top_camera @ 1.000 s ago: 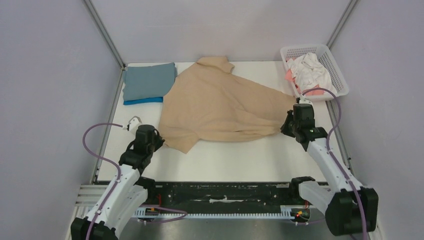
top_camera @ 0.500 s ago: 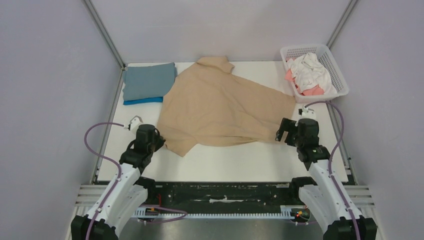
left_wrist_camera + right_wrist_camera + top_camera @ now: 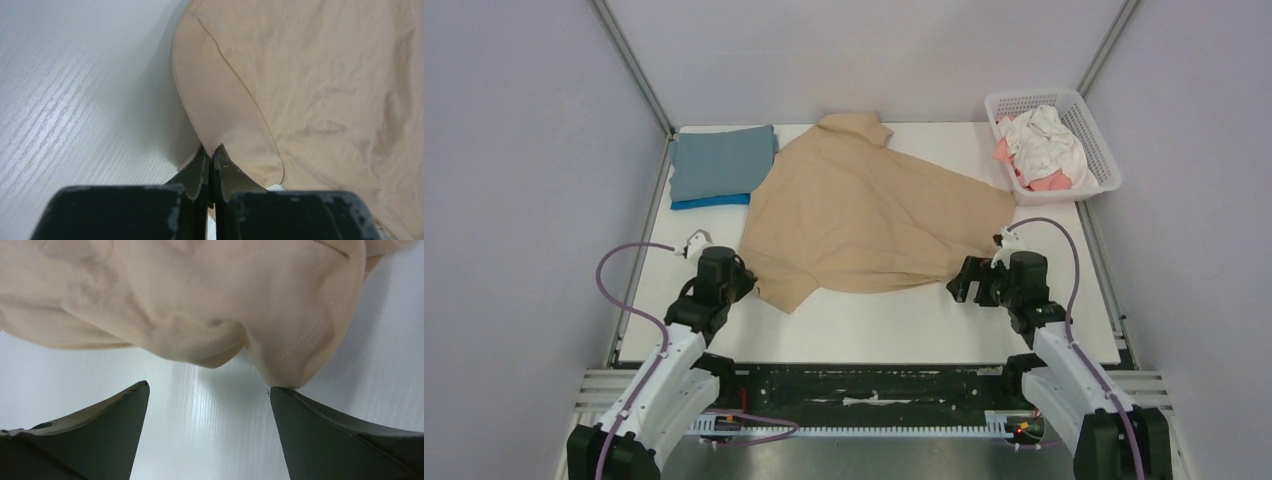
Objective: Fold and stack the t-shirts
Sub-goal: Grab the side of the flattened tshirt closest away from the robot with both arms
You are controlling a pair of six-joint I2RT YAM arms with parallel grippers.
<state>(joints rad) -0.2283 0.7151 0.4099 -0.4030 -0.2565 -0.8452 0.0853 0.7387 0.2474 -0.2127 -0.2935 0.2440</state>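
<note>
- Top view: I am working the tan t-shirt (image 3: 864,210), lying spread on the table (image 3: 874,325), from its near corners to flatten it.
- Left wrist: my left gripper (image 3: 211,155) is clamping the sleeve (image 3: 225,115) edge, ready for pulling it taut.
- Right wrist: my right gripper (image 3: 209,387) is hanging released, jaws wide, lining up on the bunched hem (image 3: 285,360).

A white table (image 3: 874,320) with a faint wood-grain finish forms the work surface, enclosed by a plain pale lavender-grey back wall (image 3: 864,50) and matching side walls (image 3: 514,200). Aluminium posts (image 3: 632,68) rise at the far corners. A black base plate (image 3: 824,385) spans the near edge, and the lighting is soft and even.
</note>
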